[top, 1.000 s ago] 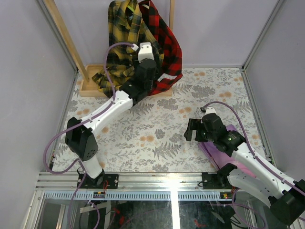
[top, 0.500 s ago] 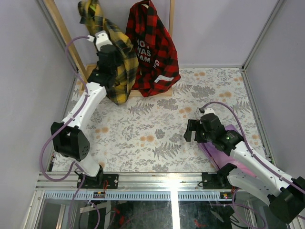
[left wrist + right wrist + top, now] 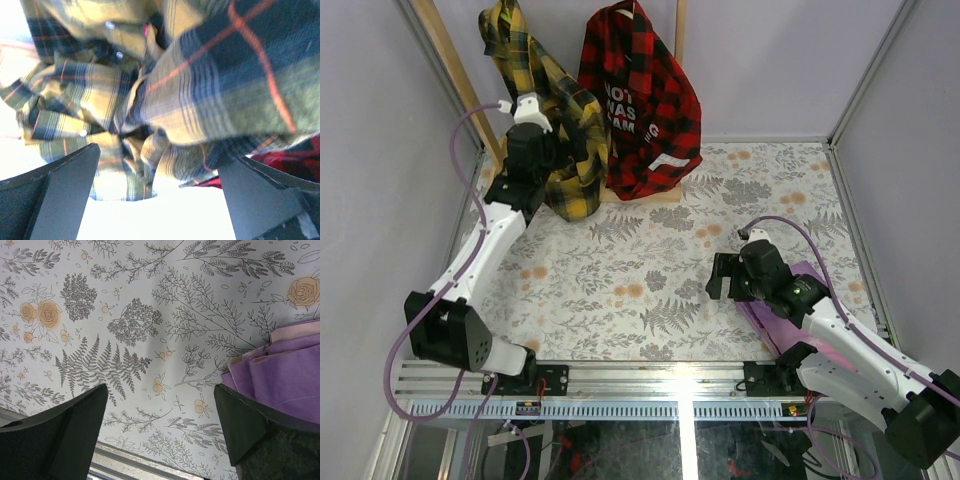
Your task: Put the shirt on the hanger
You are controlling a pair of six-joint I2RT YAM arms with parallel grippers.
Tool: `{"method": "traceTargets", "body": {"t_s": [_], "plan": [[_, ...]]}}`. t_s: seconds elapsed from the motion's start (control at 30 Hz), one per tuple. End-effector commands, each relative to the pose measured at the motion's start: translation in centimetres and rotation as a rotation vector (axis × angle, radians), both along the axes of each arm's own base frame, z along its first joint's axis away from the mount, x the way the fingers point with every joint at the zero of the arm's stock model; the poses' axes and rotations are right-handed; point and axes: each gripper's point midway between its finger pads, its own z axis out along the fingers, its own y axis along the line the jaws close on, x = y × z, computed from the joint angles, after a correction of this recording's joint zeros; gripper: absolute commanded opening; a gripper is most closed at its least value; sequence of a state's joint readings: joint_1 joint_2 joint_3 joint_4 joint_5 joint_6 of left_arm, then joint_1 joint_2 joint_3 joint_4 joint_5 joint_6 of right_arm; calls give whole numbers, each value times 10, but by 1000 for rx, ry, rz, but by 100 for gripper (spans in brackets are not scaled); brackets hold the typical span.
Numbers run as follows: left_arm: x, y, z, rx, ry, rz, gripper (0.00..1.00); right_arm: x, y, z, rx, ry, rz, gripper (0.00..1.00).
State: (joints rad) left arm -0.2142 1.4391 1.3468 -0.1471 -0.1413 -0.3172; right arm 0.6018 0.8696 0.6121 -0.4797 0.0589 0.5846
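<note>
Red-and-black plaid shirt (image 3: 645,110) with white lettering, hanging at the back against the wooden rack (image 3: 445,55), hem down by the rack's base. Purple cloth (image 3: 285,382), folded, lying on the floral-patterned table (image 3: 650,270) toward its right near corner.

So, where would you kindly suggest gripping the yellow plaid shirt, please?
Probably the bunched ridge of cloth low on the yellow plaid shirt, approached from the near side where the open left end effector faces it: the shirt hangs limp by the wooden rack, and that fold is narrow enough to pinch.
</note>
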Motion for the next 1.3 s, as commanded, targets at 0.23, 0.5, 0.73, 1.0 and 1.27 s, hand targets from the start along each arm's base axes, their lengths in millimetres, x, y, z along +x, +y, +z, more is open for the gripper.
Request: {"method": "traceTargets", "body": {"t_s": [0.23,0.5,0.73,1.0,1.27], "plan": [[-75,39,-69,-214,45,248,97,1,6,0,34,-9,13,95],[-75,52,-164,-305,259,352,97,-3,7,-5,42,4,22,95],[-39,54,-206,-403,294,322,98,-4,6,-5,44,4,18,95],[-7,53,-222,-540,233,236,93,-5,5,-7,38,9,23,96],[19,54,-230,-603,215,185,54,-4,6,-5,28,15,32,96]]}}
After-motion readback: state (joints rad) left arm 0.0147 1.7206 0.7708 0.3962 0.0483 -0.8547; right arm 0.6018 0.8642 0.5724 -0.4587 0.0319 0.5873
